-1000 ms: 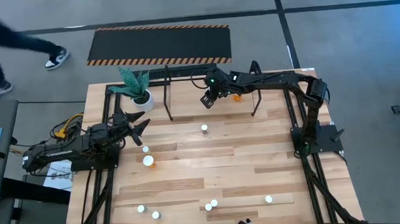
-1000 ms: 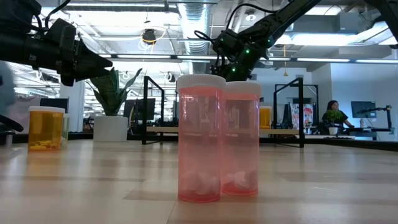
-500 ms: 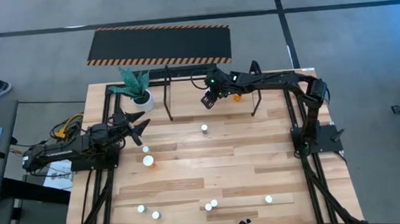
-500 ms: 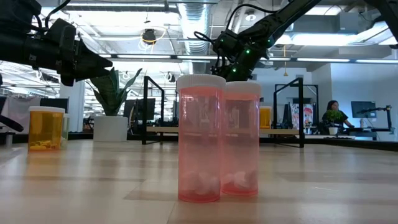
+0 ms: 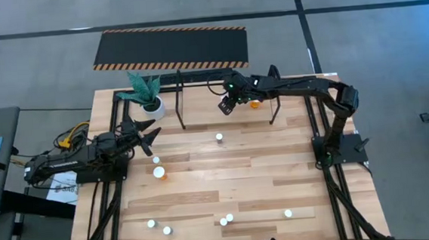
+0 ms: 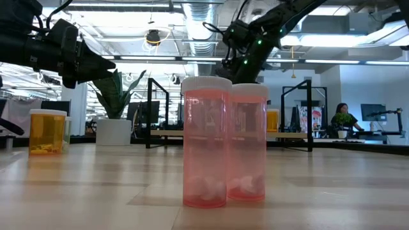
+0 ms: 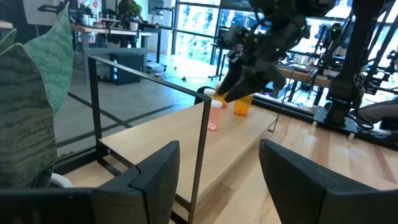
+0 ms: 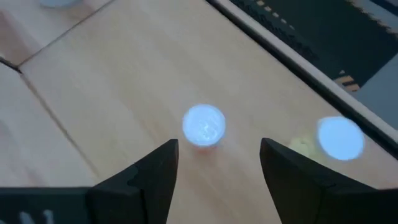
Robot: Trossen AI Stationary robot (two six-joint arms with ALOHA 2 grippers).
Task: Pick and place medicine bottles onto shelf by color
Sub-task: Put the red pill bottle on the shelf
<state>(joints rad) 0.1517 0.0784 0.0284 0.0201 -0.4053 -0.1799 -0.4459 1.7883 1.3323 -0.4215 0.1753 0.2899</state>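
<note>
Hovering over the shelf (image 5: 197,83) in the upper middle of the high view, the right gripper (image 5: 227,105) has its fingers (image 8: 155,180) spread, nothing between them. Directly below, a pink bottle (image 8: 204,127) stands on the shelf board, an orange bottle (image 8: 339,138) just beside it. Over at centre left, the left gripper (image 5: 149,136) waits near the white plant pot (image 5: 153,105), jaws parted and empty. More bottles dot the table: one white cap (image 5: 219,138) at mid-frame, an orange one (image 5: 160,173) left of centre, others along the lower edge. Two pink bottles (image 6: 223,140) fill the middle of the low view, touching.
</note>
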